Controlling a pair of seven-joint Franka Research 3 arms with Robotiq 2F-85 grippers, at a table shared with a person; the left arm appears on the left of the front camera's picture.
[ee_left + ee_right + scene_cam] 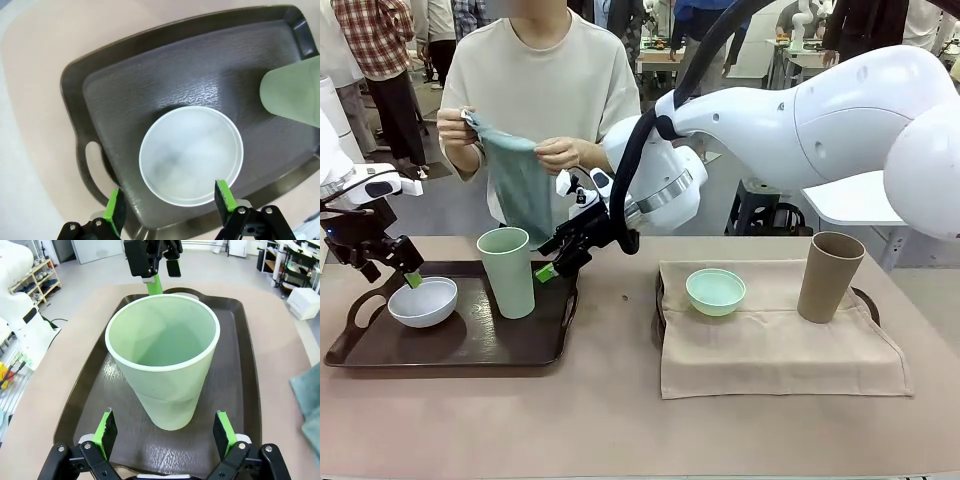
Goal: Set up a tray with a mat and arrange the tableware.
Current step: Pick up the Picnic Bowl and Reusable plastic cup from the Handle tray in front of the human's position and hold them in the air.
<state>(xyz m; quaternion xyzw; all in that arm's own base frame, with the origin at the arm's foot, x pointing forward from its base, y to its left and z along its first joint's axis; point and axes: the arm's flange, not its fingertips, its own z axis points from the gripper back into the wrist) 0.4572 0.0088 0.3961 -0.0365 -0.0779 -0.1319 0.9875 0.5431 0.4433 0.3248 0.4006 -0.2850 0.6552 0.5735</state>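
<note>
While both claws stand apart and hold nothing, the left tray is not yet laid out like the right one. The left claw hangs with its green pads spread just above the near rim of the white bowl; whether they touch it cannot be told. The right claw faces the pale green cup, its pads wider than the cup's base and just short of it. Bowl and cup stand upright, near each other, on the bare dark tray.

At the far side a person's hands hold up a grey-green cloth, apart from the tray. To the right, a beige mat covers a second tray; on it stand the mint green bowl and the brown cup, well apart.

Step in hand, as a judgement: clearing the dark tray so the cloth can go under the tableware. The next move calls for each claw to clamp its item squarely, the bowl by its rim and the cup around its wall, and lift it straight off the surface without tipping it.

No brand, label or writing can be read.
</note>
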